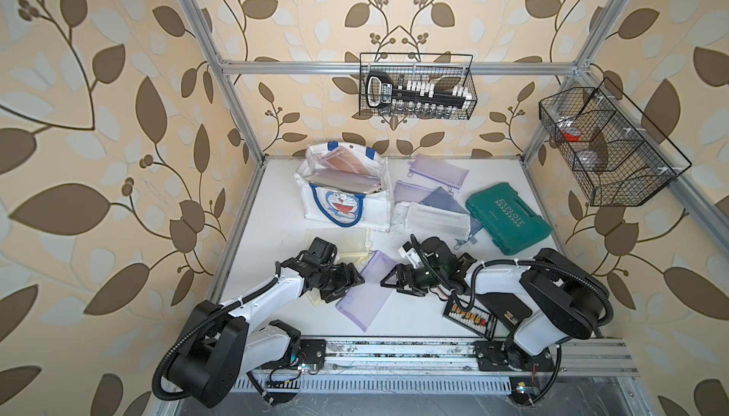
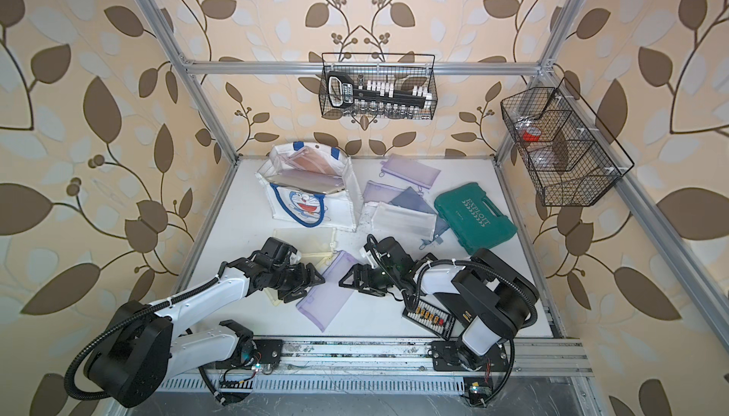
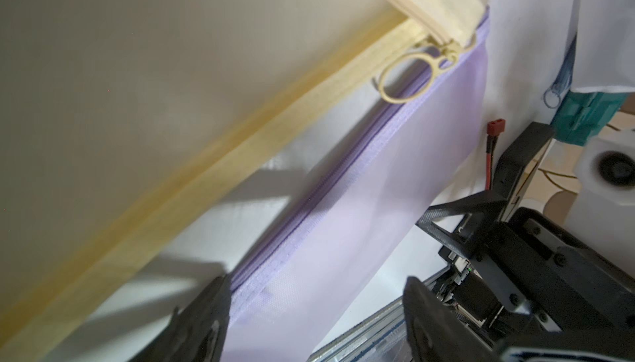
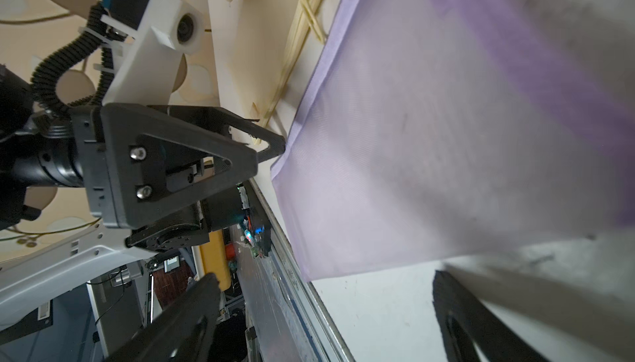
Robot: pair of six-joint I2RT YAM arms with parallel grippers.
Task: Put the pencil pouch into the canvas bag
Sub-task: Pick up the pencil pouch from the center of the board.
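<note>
Front of the table [image 1: 284, 212], by the rail: the lilac mesh pencil pouch [image 1: 367, 295] lies flat between my two arms. Taking 12 o'clock as the back wall, its long axis runs from 7 o'clock to 1 o'clock in both top views.

The left gripper [image 1: 349, 288] sits at the pouch's 9 o'clock with its jaws spread. The left wrist view shows its fingers [image 3: 202, 322] straddling the zipped long edge, not pinching it as far as I can see. The right gripper [image 1: 388, 281] faces it from 3 o'clock, jaws spread wide and empty, just beside the opposite long edge. I judge the left arm nearer to a grasp, since in the right wrist view one of its fingertips [image 4: 271, 145] meets the pouch's edge.

Just beyond, at the pouch's 11 o'clock, cream pouches [image 1: 347, 238] lie partly under the left arm. Farther off at 12 o'clock, well apart, the canvas bag [image 1: 376, 212] stands mouth-up with flat pouches already inside. Its opening runs roughly 9 to 3 o'clock, so I expect the pouch must be carried away from me and turned to match. Farthest, at 2 o'clock, sits the green tool case [image 1: 509, 218].
</note>
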